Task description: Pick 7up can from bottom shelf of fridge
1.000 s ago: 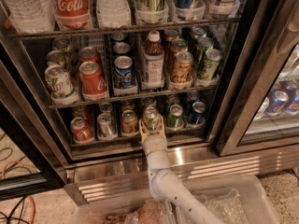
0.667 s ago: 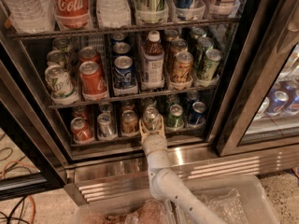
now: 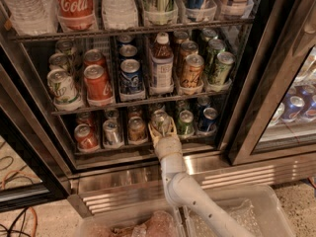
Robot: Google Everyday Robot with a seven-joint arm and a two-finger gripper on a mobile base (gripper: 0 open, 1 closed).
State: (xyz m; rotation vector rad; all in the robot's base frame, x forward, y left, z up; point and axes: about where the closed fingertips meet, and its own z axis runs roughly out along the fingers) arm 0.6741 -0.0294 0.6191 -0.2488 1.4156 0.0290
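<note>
The fridge (image 3: 29, 127) stands open in front of me. Just above the bottom shelf (image 3: 123, 147) the 7up can (image 3: 160, 118), pale silvery-green with a silver top, is in the fourth lane from the left. My gripper (image 3: 162, 129) reaches up from below on its white arm and is shut on the can, one beige finger on each side. The can is being lifted off the shelf.
A brown can (image 3: 137, 129), a silver can (image 3: 112, 132) and a red can (image 3: 85, 138) stand to the left, and a deeper green can (image 3: 185, 123) and a blue can (image 3: 208, 119) to the right. The rack above holds a tall bottle (image 3: 161, 65). The ribbed steel base (image 3: 247, 175), a clear bin (image 3: 261, 206) and a neighbouring cooler (image 3: 296, 107) are nearby.
</note>
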